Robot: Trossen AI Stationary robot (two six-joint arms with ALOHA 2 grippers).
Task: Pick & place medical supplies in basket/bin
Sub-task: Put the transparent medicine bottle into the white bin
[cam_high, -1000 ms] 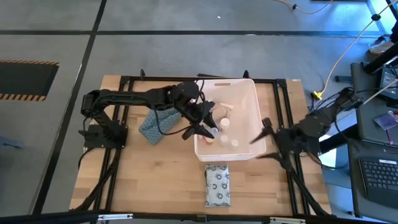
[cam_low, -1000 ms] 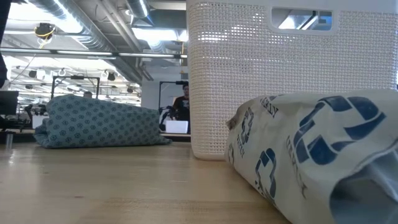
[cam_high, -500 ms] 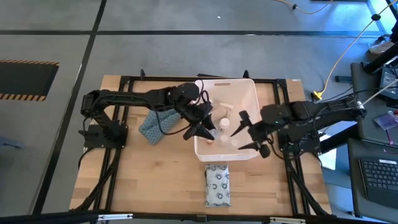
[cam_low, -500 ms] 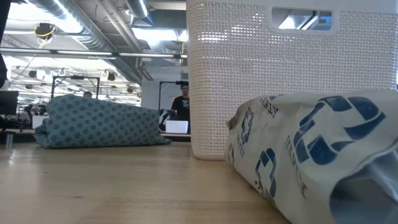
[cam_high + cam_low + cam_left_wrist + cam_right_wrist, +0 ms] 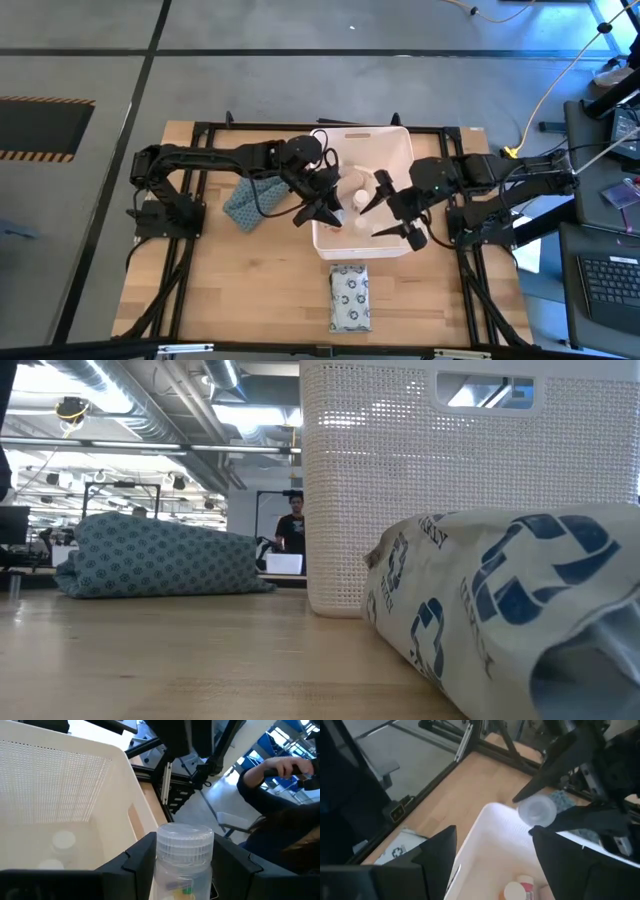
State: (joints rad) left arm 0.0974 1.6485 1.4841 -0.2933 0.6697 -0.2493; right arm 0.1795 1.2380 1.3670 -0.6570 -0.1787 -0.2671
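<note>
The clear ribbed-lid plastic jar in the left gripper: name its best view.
Left wrist view: the clear ribbed-lid plastic jar sits at the bottom centre, clamped by the left gripper. Right wrist shows only its lid; high view, a pale blob; low view, nothing.

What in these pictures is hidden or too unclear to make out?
- Basket contents: the high view shows pale blobs, partly under both arms.
- Clear bottle: left wrist view cuts off its bottom, so its contents stay unclear.
- Low view: the basket wall hides everything inside; the patterned pack runs off the edge.

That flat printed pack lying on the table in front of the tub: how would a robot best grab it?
The printed soft pack lies flat, clear of the white tub. Probably best to come straight down from above and pinch across its narrower width near the middle, since it looks soft and nothing crowds its sides.
</note>
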